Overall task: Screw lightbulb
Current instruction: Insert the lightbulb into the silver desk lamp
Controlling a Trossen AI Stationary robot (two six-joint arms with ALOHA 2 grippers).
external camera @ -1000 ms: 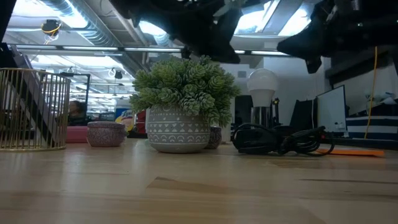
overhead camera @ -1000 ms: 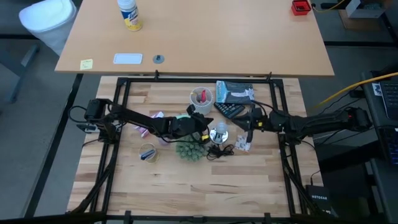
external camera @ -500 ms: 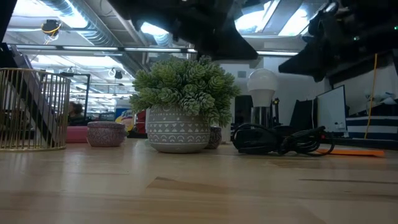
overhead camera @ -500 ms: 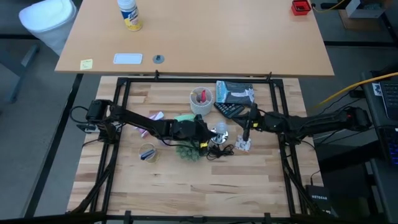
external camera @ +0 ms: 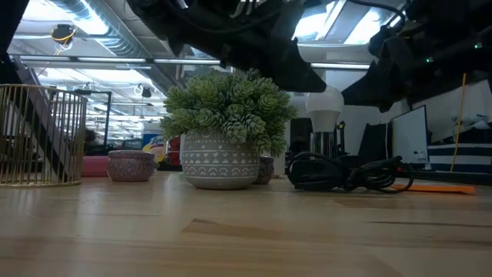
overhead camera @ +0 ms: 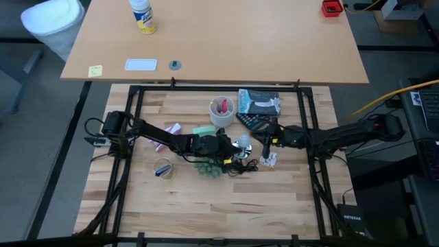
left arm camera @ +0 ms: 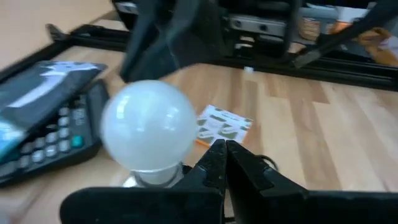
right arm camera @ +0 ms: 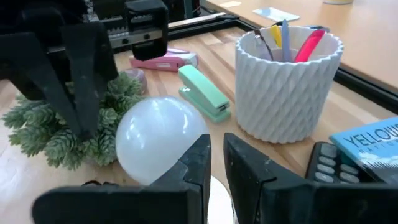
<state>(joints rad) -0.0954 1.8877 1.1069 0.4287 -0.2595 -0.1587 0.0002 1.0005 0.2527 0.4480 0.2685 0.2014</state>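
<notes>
The lightbulb (overhead camera: 240, 143), white and round, stands upright in the silver socket dish (overhead camera: 236, 152) at the table's middle; the low view shows it (external camera: 324, 104) on its grey base. My left gripper (overhead camera: 228, 146) is shut and hovers just left of the bulb (left arm camera: 149, 134), its fingertips (left arm camera: 214, 157) beside the globe. My right gripper (overhead camera: 265, 142) hovers right of the bulb (right arm camera: 163, 140), its fingers a narrow gap apart. Neither plainly touches the bulb.
A green spiky plant in a pot (external camera: 227, 115) stands just near-left of the bulb. A black cord (external camera: 346, 173) lies coiled by the socket. A white pen cup (right arm camera: 289, 81), a calculator (left arm camera: 43, 143), a green stapler (right arm camera: 205, 93) and a gold wire basket (external camera: 38, 135) stand around.
My left gripper has moved toward the table's right edge, up to the bulb. My right gripper has moved toward the table's left edge, closer to the bulb. The bulb has stayed upright in place.
</notes>
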